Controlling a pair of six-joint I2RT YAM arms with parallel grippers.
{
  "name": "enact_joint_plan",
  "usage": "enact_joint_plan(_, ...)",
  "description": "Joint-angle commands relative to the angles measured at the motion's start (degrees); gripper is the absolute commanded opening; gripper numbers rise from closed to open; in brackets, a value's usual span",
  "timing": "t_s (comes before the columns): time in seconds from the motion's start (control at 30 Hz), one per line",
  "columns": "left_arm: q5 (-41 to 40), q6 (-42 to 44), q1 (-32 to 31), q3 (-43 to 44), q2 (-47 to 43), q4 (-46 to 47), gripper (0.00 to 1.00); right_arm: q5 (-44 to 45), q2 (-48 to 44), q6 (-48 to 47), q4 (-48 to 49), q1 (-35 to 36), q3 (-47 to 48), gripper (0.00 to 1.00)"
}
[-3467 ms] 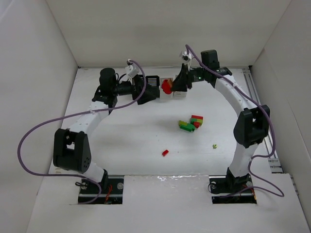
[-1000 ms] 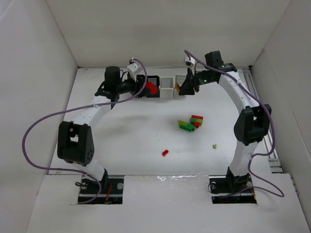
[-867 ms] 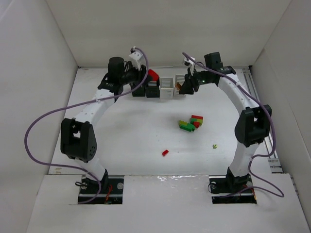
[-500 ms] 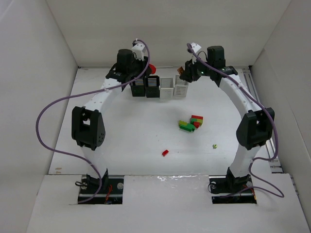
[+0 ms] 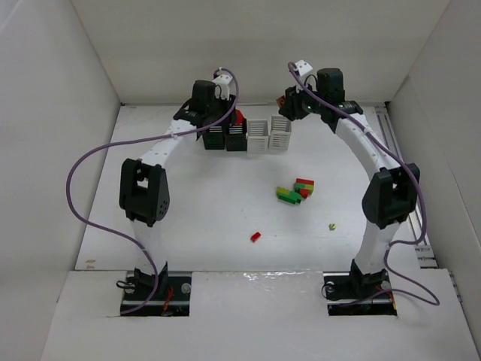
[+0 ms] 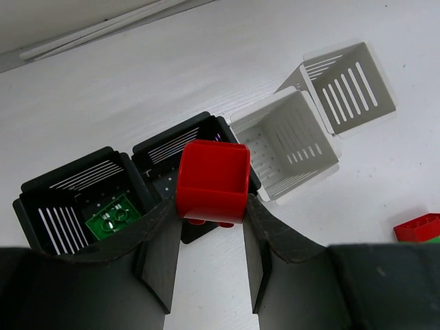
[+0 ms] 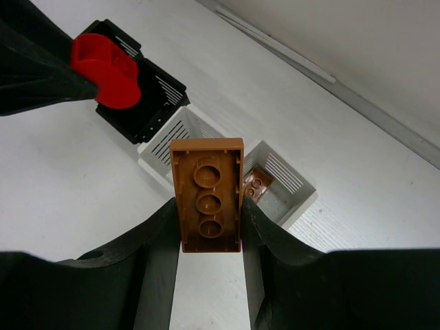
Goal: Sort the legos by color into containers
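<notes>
Here, both arms are stretched to the far side of the table (image 5: 188,195), where a row of four slotted baskets (image 5: 258,135) stands, two black on the left and two white on the right. The left end effector (image 6: 212,206) pinches a red brick (image 6: 213,180) between its dark fingers (image 6: 158,254). The brick is boxy and glossy, with its hollow side turned toward the wrist camera. It hangs above the inner black basket (image 6: 172,144), the one next to the white pair. The outer black basket (image 6: 75,175) beside it has a green brick (image 6: 113,218) lying on its floor.

The right end effector (image 7: 207,210) grips an orange-brown brick (image 7: 207,194), a long flat piece with three round sockets showing on its underside, held above the white baskets. Below it, the end white basket (image 7: 285,172) contains another orange-brown piece (image 7: 256,183). The neighbouring white basket (image 7: 168,141) stands just beside it.

Loose on the table nearer the arm bases lie a cluster of red and green bricks (image 5: 295,192), a lone small red brick (image 5: 255,236) and a tiny yellow-green piece (image 5: 331,226), all well apart from the baskets.
</notes>
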Motion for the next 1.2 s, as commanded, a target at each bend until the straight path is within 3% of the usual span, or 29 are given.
enact_joint_plan(0.0, -1.1, -0.7, -0.4, 3.0, -0.4, 0.3, 0.15, 3.6, 2.4, 1.1, 3.3, 0.9, 3.5, 0.00)
enact_joint_plan(0.17, -2.6, -0.7, -0.4, 3.0, 0.1, 0.8, 0.41, 6.3, 4.5, 0.5, 3.3, 1.4, 4.2, 0.00)
enact_joint_plan(0.37, -3.9, -0.7, -0.4, 3.6, 0.1, 0.8, 0.58, 6.9, 5.0, 0.5, 3.3, 0.9, 4.2, 0.00)
enact_joint_plan(0.57, -1.1, 0.0, -0.4, 1.6, -4.0, 4.4, 0.61, 6.2, 5.5, 0.5, 0.9, 0.9, 4.8, 0.00)
enact_joint_plan(0.73, -2.3, -3.4, -0.4, -7.5, -15.6, 18.5, 0.61, 6.9, 3.4, 3.0, -0.3, 1.5, 3.1, 0.00)
enact_joint_plan(0.83, -3.6, -4.0, -0.4, -9.1, -17.4, 20.6, 0.64, 6.9, 0.9, 5.9, 3.0, 2.0, -2.2, 0.00)
enact_joint_plan(0.9, -5.7, -6.4, -0.4, -9.1, -17.9, 20.6, 0.71, 6.9, 0.9, 7.3, 6.6, 2.0, -4.7, 0.00)
enact_joint_plan(0.93, -5.8, -6.9, -0.4, -9.1, -17.9, 19.8, 0.83, 6.9, 0.9, 8.2, 7.3, 2.0, -5.3, 0.00)
enact_joint_plan(1.03, -3.7, -5.3, -0.4, -9.1, -18.4, 17.7, 1.00, 7.5, 2.1, 9.8, 11.5, 2.0, -6.8, 0.00)
enact_joint_plan(1.17, 1.5, -6.3, 2.1, -10.0, -19.6, 17.7, 1.00, 8.9, 3.6, 10.6, 15.7, 1.5, -6.8, 0.00)
